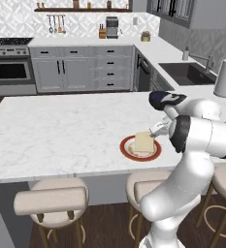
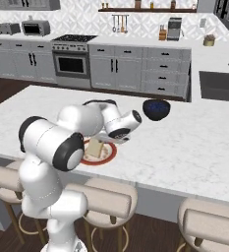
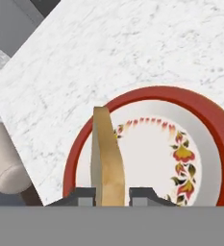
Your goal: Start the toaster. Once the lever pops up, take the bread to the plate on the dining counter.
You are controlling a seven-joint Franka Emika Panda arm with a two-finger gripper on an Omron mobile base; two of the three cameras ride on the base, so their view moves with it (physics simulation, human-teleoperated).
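On counter, near its stool-side edge: plate, round, orange-red rim, pale centre with a small floral ring (best seen from the hand camera). Also visible from the right side.

Over plate: bread, thin slice, cream face, tan crust, standing on edge; seen edge-on from the hand; partly hidden by the arm from the right. Lower end at or just above the plate's centre; actual contact cannot be told.

At bread: gripper, both dark tips flanking the slice, one on each face, jaws nearly together with the slice between them; whether the pinch is firm or just slackened cannot be told. Hand itself low over the plate, reaching in from the stool side.

Beyond plate, further across the slab: bowl, dark blue, well apart from the plate; also.

Below counter edge: stools, cream cushions, tucked under the overhang.

Far wall, left of the stove: toaster, small and grey, beside a larger dark oven-like box; well apart from counter and bread.

By the sink: paper roll, upright.
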